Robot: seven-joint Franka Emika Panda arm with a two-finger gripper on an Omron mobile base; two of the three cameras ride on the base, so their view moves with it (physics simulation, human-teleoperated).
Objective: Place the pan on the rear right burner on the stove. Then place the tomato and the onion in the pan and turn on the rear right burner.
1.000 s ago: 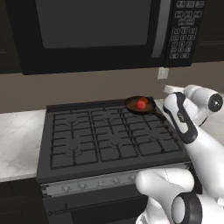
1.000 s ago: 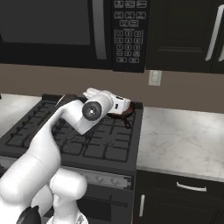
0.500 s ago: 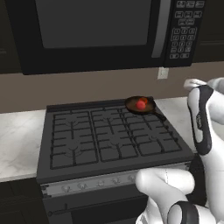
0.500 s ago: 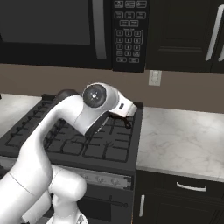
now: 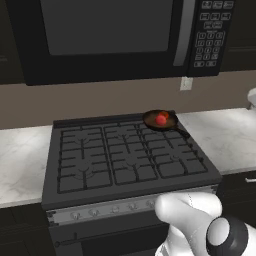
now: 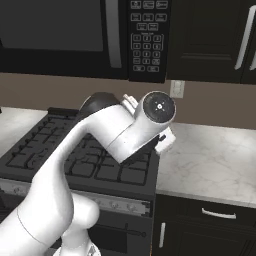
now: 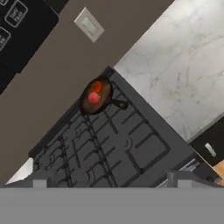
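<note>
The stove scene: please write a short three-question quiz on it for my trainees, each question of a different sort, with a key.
1. True or false: the pan sits on the stove's front left burner.
2. Multiple choice: what lies in the pan? A) a tomato and an onion B) a spoon C) an egg
3. Short answer: which appliance hangs above the stove?

Key:
1. False; it sits on the rear right burner.
2. A
3. The microwave.
</note>
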